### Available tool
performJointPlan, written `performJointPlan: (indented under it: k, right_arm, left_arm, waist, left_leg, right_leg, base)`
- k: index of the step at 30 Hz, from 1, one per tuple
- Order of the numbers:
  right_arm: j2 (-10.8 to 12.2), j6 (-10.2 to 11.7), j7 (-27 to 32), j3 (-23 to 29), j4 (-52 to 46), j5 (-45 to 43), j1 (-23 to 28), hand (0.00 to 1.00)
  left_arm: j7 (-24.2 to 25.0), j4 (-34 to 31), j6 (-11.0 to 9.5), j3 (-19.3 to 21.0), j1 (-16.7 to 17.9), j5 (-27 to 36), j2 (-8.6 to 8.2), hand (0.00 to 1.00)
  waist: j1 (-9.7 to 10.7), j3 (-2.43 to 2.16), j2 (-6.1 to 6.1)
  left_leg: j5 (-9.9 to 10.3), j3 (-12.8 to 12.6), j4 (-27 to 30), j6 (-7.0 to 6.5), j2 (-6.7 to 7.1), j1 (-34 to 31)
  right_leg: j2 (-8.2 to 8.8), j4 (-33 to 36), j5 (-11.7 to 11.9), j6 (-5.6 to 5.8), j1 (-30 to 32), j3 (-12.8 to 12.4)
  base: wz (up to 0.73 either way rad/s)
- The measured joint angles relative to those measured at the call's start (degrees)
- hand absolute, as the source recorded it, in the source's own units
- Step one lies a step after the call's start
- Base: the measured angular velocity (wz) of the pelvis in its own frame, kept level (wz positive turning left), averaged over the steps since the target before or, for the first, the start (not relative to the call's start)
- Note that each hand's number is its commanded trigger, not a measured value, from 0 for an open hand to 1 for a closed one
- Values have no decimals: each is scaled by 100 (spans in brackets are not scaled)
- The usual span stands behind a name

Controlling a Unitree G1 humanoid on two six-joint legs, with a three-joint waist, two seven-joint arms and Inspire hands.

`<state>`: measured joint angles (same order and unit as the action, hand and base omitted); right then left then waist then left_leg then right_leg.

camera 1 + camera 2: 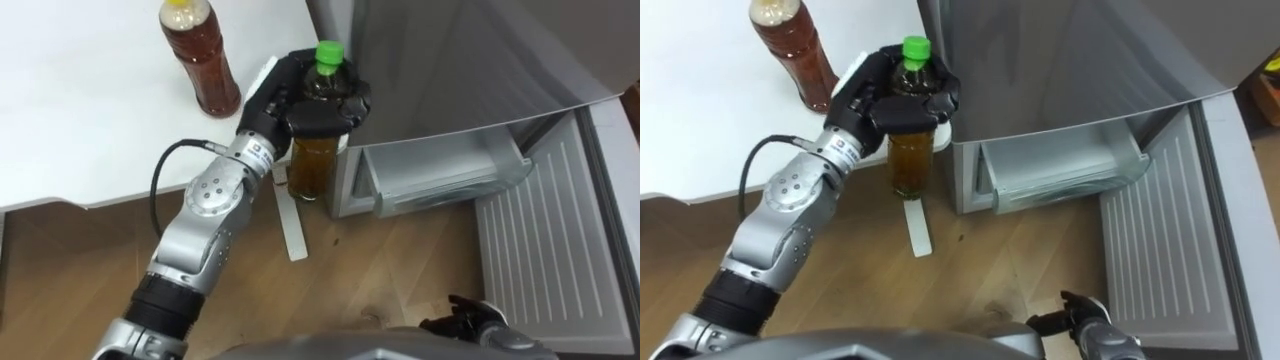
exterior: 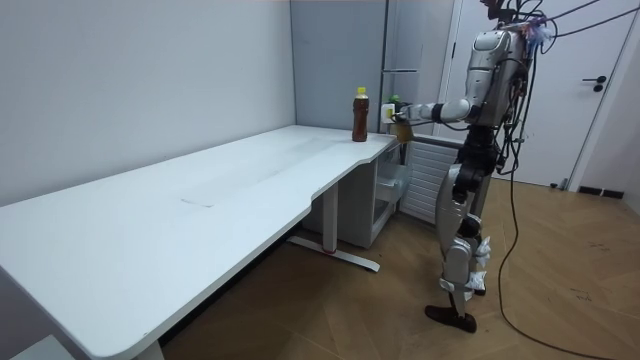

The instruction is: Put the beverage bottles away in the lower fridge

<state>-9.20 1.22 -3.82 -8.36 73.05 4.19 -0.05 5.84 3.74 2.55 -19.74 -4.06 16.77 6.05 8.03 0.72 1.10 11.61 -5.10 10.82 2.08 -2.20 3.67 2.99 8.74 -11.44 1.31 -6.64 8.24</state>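
Left hand [image 1: 272,104] clamped round the green-capped tea bottle [image 1: 312,165] — just left of the open fridge drawer [image 1: 440,172]; right hand [image 1: 468,320] low, open.

Big white table [image 1: 80,120] on left. Brown wood floor [image 1: 400,270] near. White table foot [image 1: 292,228] on floor. Grey wall [image 2: 130,90] behind table. White door [image 2: 580,120] far right.

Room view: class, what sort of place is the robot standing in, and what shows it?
Probably an office or test room: a long white desk, a grey fridge with its lower compartment open, and a plain white door. The left hand holds a drink bottle.
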Motion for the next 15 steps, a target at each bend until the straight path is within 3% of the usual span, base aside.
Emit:
performJointPlan:
  k: [6, 15]
  right_arm:
    - [3, 0, 5, -115, 2, -28, -110, 0]
    - [-7, 19, -9, -163, -17, -35, -130, 0]
  left_arm:
    - [285, -1, 4, -211, -34, 67, -7, 100]
    - [501, -66, 3, -388, -282, 183, -3, 100]
  waist:
    - [140, 3, 13]
    - [140, 1, 18]
  left_leg:
    - [0, -1, -1, 0, 0, -38]
    - [0, -1, -2, 0, -1, -106]
  right_leg:
    - [-1, 3, 0, 0, 36, -5]
    - [-1, 3, 1, 0, 110, -8]
  base:
    - [0]
    - [0]
